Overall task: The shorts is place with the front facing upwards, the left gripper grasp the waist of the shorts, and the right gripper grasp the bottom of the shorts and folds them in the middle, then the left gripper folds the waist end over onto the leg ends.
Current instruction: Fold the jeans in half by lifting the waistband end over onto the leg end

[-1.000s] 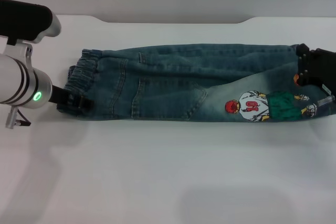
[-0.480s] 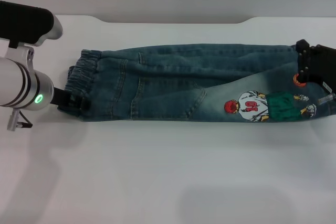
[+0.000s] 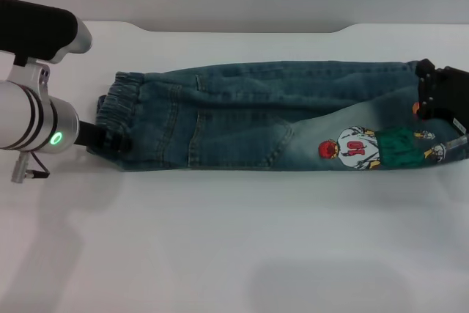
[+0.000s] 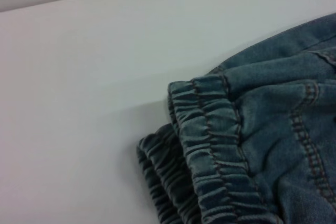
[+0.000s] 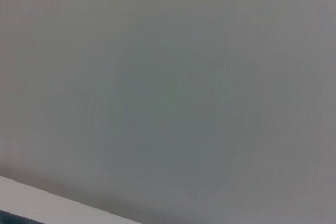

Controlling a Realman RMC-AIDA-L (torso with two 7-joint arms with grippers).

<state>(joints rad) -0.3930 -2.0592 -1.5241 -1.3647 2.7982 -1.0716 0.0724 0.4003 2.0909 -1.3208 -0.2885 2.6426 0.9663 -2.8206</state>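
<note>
Shorts [image 3: 256, 119] folded lengthwise, lying across the white bench [image 3: 220, 240], mid-frame. Left end effector [image 3: 110, 139] closing on the waistband at frame left. Right end effector [image 3: 440, 97] over leg ends [image 3: 458, 144], frame right; grip state unclear.

One pair of shorts, two grippers, one desk.
The shorts [image 3: 264, 119] span between the left gripper [image 3: 110, 139] and right gripper [image 3: 432, 100] on the desk [image 3: 234, 240].
</note>
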